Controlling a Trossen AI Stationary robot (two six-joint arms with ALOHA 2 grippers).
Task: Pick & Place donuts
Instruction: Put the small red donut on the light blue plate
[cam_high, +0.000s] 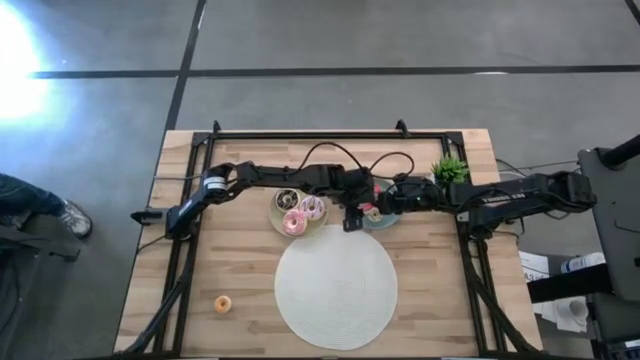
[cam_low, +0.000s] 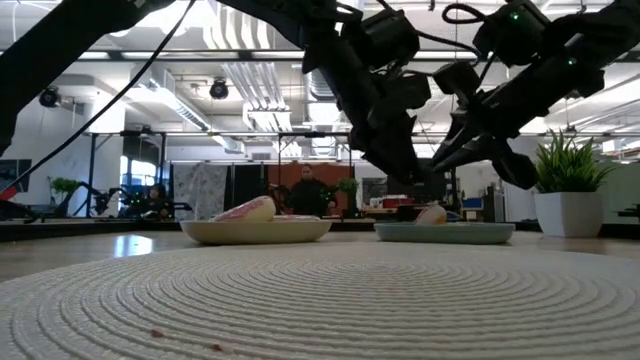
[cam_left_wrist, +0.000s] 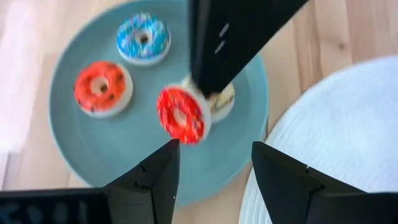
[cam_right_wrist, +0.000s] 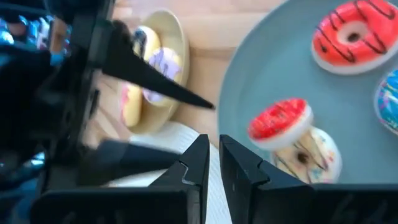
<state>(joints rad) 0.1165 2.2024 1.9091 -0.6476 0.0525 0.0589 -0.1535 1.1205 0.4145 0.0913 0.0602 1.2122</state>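
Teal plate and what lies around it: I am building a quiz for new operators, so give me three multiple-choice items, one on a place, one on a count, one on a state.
1. Where does the lone orange donut lie?
A. on the beige plate
B. on the bare table beside the white mat
C. on top of the plant

2. How many donuts sit on the teal plate?
A. two
B. four
C. six

3. The left gripper over the teal plate is
A. open and empty
B. shut on a donut
C. shut on the plate's rim

Answers:
1 B: the high view shows it on wood, off the mat.
2 B: blue donut, orange-red donut, red donut and cream donut.
3 A: its fingers stand apart with nothing between them.
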